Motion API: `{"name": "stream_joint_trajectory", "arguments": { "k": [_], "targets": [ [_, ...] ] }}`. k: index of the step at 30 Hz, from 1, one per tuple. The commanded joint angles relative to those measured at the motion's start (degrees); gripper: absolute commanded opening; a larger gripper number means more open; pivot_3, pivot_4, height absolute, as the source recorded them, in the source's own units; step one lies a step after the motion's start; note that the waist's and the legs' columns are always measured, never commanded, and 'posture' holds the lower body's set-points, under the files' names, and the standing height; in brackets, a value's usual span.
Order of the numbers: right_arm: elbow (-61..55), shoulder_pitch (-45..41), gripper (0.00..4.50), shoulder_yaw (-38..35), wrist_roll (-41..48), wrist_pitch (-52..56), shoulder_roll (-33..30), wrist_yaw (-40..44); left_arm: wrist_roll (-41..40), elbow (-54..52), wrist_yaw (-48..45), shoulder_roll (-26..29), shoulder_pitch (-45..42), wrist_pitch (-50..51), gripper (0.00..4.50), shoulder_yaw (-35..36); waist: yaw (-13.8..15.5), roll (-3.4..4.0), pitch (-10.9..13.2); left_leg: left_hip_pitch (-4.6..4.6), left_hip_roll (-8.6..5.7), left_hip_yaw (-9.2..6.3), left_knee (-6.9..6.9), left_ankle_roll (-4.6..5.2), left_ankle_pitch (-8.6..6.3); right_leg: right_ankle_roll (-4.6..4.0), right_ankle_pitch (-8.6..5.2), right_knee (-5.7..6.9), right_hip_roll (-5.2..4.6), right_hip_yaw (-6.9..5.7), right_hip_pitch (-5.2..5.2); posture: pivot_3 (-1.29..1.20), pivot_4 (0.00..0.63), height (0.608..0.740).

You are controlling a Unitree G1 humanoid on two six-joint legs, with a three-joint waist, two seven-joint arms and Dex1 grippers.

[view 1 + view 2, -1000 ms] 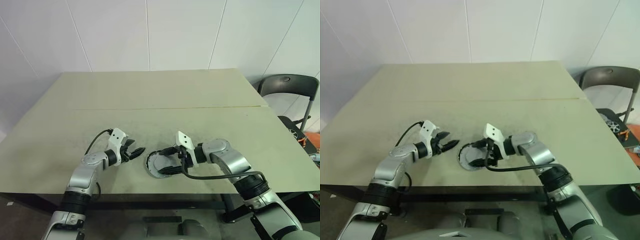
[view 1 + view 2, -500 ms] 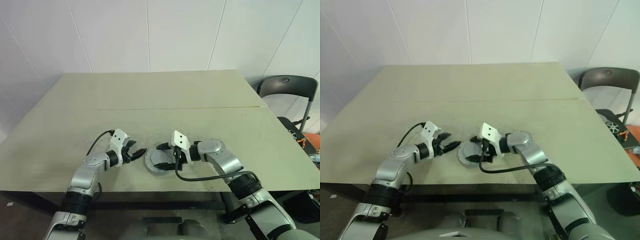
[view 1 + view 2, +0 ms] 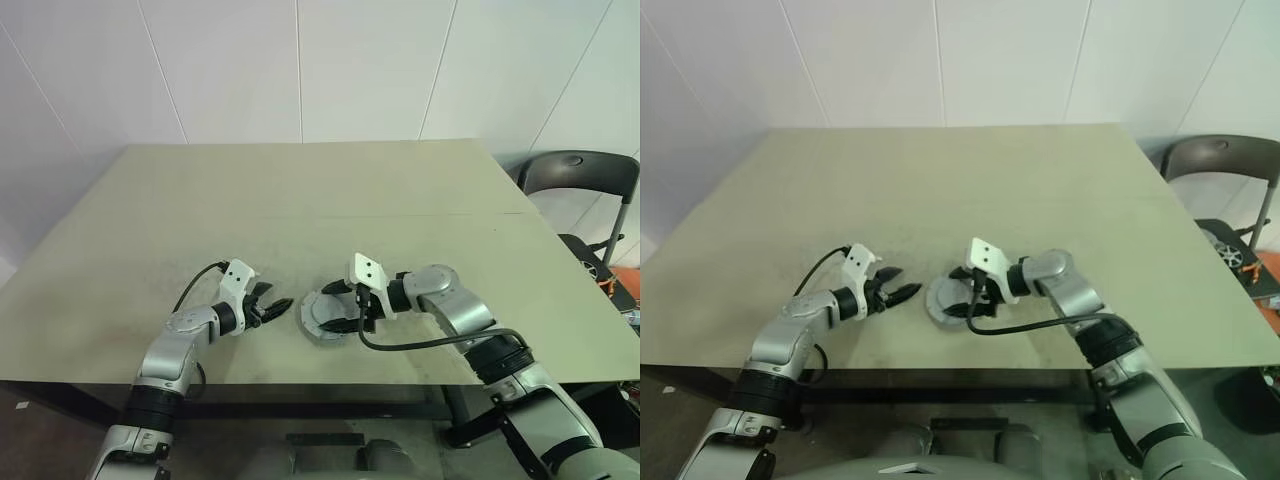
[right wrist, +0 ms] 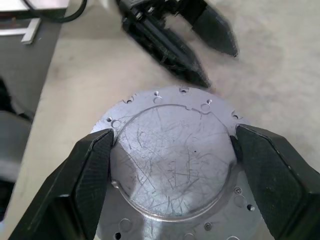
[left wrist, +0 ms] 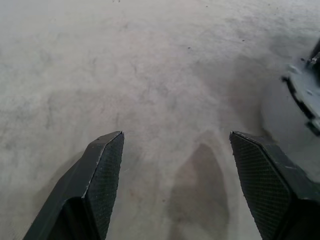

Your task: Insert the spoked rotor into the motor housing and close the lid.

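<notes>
Two right gripper (image 4: 172,165) fingers straddle the housing (image 4: 172,165) (stiff, likely heavy, slick metal) at its raised centre, near the table's (image 3: 300,200) front edge; left gripper (image 5: 175,185) open

The grey housing (image 4: 172,165) runs off the right wrist view's edge, its inside hidden. A chair (image 3: 585,185) beside the table (image 3: 300,200) is cut off.

Between the left fingers (image 5: 102,185) lies bare desk (image 5: 165,100), an open gap. Just beyond their tips sits the motor housing (image 4: 172,170), with the right fingers (image 4: 92,170) standing at either side of its raised centre. Past the housing, the desk lies open.
</notes>
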Motion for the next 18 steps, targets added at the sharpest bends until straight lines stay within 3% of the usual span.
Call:
{"name": "stream_joint_trajectory", "arguments": {
  "k": [1,11,18],
  "targets": [
    [0.16,0.83,3.55,-0.46,-0.59,2.40,-0.56,-0.24,-1.17,-2.49,-0.42,0.30,-0.56,-0.24,3.58,1.06,0.02,0.00,0.00,-0.02,0.00,0.00,-0.06,0.01,-0.01,0.00,-0.01,-0.03,0.00,0.00,-0.03,0.00,0.000,0.740],
    [-0.90,1.13,3.55,-5.01,4.53,6.67,2.43,-1.41,-0.82,-2.13,-0.38,0.37,-0.83,-0.30,3.58,0.83,-0.26,0.00,0.00,-0.01,0.01,0.00,-0.08,0.01,-0.01,0.07,-0.06,-0.06,0.01,-0.01,-0.01,0.00,0.000,0.740],
    [-0.06,1.15,3.55,-4.41,2.41,5.65,2.54,-2.50,-0.60,-2.19,-0.30,0.42,-0.78,-0.38,3.58,0.69,-0.32,0.02,0.01,0.00,0.05,0.02,-0.05,0.00,-0.01,0.00,-0.02,0.04,0.05,-0.01,-0.07,0.00,0.000,0.740]
  ]
}}
